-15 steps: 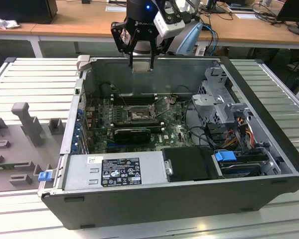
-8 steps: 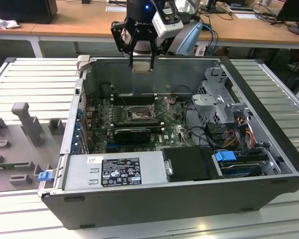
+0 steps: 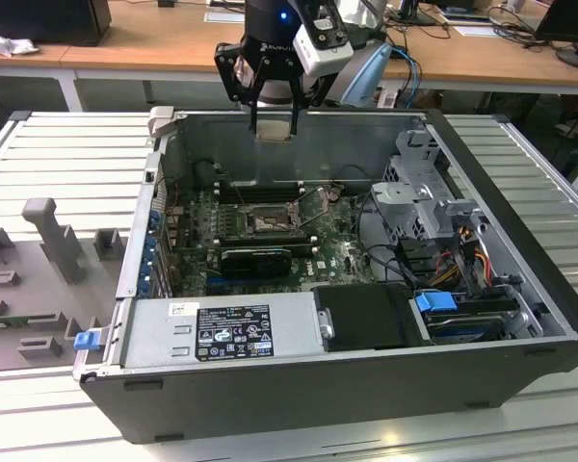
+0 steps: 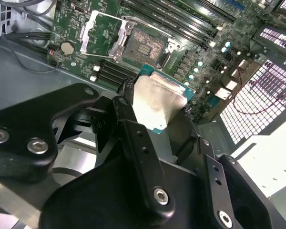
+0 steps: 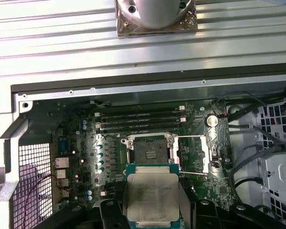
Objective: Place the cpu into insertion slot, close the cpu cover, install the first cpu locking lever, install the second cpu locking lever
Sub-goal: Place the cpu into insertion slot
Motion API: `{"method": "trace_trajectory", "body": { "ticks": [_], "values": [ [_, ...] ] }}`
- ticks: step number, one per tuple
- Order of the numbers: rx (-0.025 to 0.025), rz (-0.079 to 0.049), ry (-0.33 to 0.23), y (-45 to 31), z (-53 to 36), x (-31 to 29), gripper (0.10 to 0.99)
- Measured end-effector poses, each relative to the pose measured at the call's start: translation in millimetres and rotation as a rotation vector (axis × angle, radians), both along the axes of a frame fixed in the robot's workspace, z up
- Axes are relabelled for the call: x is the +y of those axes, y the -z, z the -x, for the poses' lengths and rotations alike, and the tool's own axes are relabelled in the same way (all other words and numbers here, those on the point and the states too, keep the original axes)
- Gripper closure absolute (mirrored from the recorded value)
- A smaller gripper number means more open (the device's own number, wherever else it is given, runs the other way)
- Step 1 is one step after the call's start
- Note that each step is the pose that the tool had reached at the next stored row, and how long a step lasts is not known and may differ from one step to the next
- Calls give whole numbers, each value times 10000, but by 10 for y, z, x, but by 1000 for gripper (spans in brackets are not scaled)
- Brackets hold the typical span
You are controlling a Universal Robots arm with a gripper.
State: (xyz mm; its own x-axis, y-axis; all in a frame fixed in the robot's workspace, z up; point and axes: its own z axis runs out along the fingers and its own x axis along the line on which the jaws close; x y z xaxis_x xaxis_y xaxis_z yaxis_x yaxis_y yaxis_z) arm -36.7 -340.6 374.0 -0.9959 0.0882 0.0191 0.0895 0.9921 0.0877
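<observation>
My gripper (image 3: 273,128) is shut on the cpu (image 3: 273,131), a flat square chip with a pale silvery face, held by two opposite edges. It hangs in front of the far wall of the open computer case, well above the motherboard. In both wrist views the cpu (image 4: 157,102) (image 5: 150,195) sits between the black fingers (image 4: 128,119). The insertion slot (image 3: 268,223) (image 5: 150,151) (image 4: 144,47) lies bare and dark on the board below. The cpu cover (image 5: 196,152) (image 4: 102,36), a silvery frame, is swung open beside the slot.
A long black card (image 3: 255,258) lies just in front of the slot, memory slots (image 3: 258,192) behind it. The power supply (image 3: 222,332) fills the case's near side. A drive cage (image 3: 424,192) and cables stand at the exterior view's right. Grey fixtures (image 3: 53,241) sit left.
</observation>
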Motion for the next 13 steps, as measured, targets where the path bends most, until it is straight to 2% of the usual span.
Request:
{"method": "trace_trajectory", "body": {
  "ticks": [7,13],
  "values": [
    [0,15,292,12,0,0,561],
    [1,16,830,18,0,0,561]
  ]
}}
